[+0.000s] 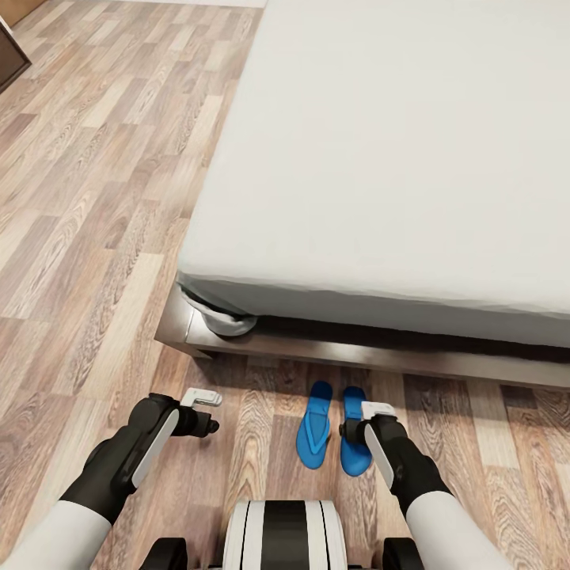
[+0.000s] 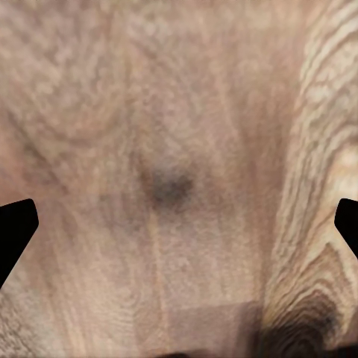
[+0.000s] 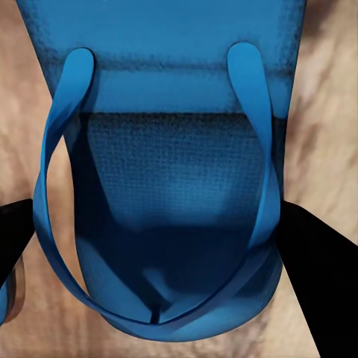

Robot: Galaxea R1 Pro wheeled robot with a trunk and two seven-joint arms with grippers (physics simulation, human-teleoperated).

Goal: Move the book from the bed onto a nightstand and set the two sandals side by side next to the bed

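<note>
Sandals [image 1: 334, 429] lie paired beside the bed [image 1: 380, 158] as my right end effector [image 1: 355, 431], spread wide around one, should lift straight off without nudging it.

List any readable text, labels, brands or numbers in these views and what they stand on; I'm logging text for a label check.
None: no view holds readable text.
The two sandals are plain blue, with no brand mark, also close up.
The bed and floor are unmarked.
The right end effector bears no lettering.
</note>
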